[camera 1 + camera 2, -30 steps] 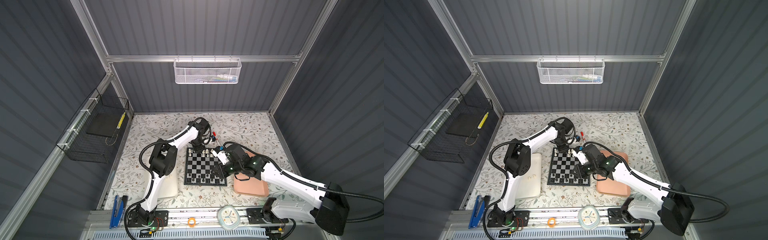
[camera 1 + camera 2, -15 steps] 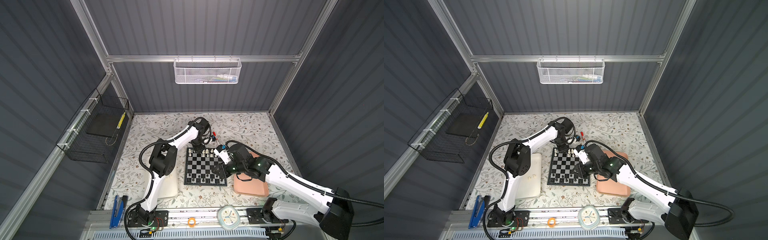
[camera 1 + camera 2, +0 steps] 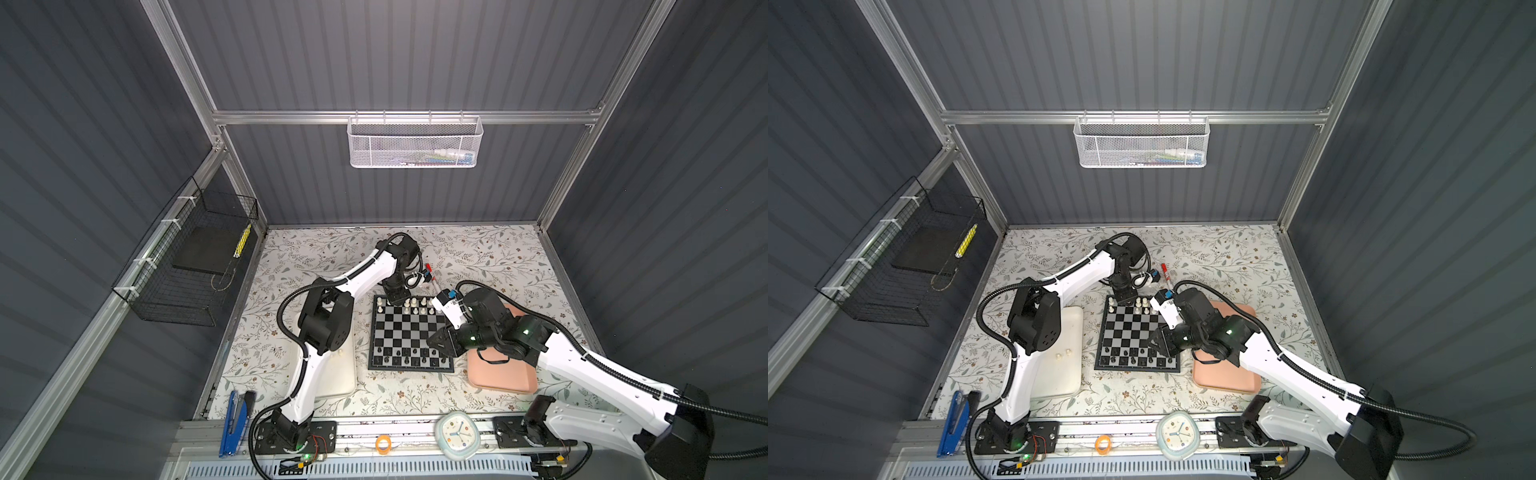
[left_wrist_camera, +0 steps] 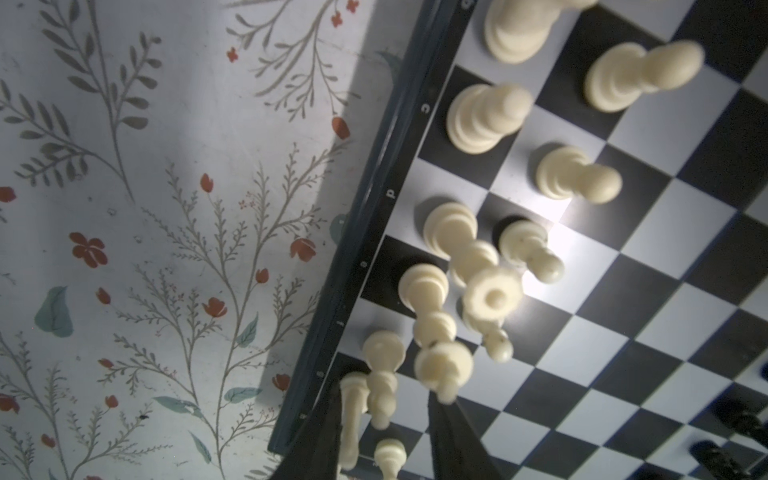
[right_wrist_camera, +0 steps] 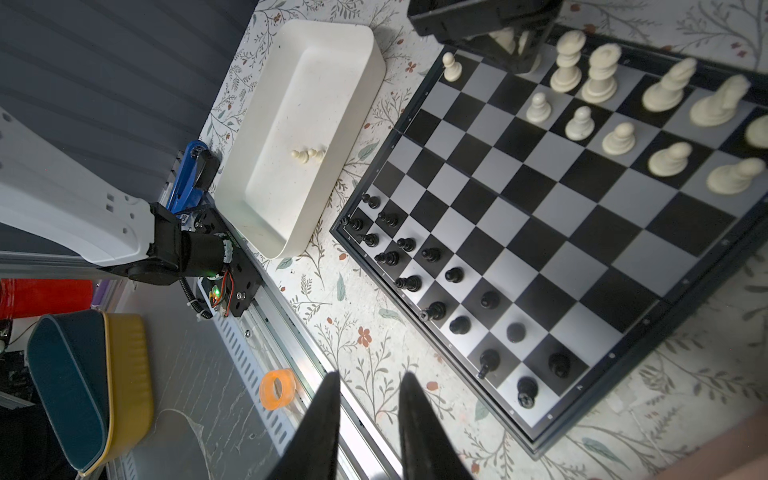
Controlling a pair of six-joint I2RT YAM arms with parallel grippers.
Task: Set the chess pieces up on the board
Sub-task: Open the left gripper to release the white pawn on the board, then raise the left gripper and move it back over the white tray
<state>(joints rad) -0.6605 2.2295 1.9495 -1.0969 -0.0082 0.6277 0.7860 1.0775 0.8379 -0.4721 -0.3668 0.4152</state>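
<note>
Chessboard (image 3: 409,330) flat on floral tabletop (image 3: 478,253), between white tray (image 3: 1059,374) and pink tray (image 3: 503,374). Left gripper (image 3: 397,296) down at far row, cream piece (image 4: 353,415) between parted fingers; impossible to tell whether gripped. Right gripper (image 5: 370,376) parted and empty, by right edge of board. Cream pieces (image 3: 415,306) along far rows, black pieces (image 3: 399,358) along near rows, stray cream pieces (image 5: 307,154) lying in white tray.
</note>
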